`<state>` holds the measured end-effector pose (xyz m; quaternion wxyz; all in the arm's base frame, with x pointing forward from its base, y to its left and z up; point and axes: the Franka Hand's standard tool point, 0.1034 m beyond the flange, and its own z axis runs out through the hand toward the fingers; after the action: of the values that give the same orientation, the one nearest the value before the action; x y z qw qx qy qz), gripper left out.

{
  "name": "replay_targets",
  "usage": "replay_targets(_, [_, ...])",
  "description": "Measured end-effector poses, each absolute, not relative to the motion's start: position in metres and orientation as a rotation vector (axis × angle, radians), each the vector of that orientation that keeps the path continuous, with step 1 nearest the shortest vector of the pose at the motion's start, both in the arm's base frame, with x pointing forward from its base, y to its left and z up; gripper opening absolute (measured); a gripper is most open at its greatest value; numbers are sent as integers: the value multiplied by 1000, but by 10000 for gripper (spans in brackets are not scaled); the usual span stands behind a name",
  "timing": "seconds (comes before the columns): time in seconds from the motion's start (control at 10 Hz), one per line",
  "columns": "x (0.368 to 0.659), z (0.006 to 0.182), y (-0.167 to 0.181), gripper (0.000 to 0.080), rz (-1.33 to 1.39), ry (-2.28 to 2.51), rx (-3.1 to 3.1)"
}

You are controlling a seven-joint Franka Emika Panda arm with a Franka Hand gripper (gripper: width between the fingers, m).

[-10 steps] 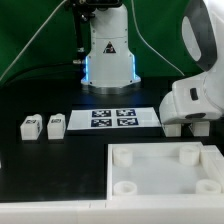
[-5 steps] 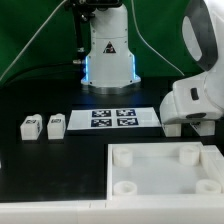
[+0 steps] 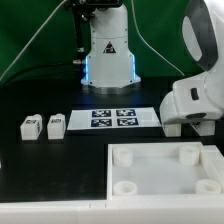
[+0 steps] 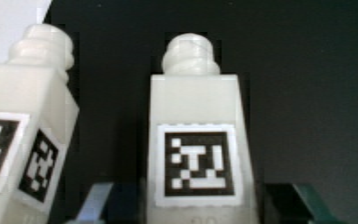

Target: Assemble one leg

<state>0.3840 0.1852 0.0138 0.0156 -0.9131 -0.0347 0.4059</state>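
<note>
In the wrist view a white leg (image 4: 197, 130) with a black-and-white tag and a rounded tip stands between my gripper's (image 4: 202, 200) two dark fingers (image 4: 105, 202). They are against it on each side, so the jaws are closed on it. A second leg (image 4: 25, 110) stands close beside it. In the exterior view my gripper (image 3: 190, 127) is low at the right, by the end of the marker board; its fingertips and parts of those two legs are hidden by the hand. Two more legs (image 3: 30, 126) (image 3: 56, 125) lie at the exterior view's left.
The marker board (image 3: 113, 119) lies at the middle of the black table. The large white square top (image 3: 150, 172) with round corner sockets lies at the front right. The robot base (image 3: 108, 55) stands behind, before a green backdrop.
</note>
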Motion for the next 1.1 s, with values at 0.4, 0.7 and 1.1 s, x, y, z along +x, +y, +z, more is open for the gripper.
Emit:
replay_targets(0.4, [385,14,185,291,1254,-108,-2843])
replay_targets(0.7, [423,56,173,291,1110,-183,-2868])
replay_targets(1.1, [479,163,130,291,570,-148,-3008])
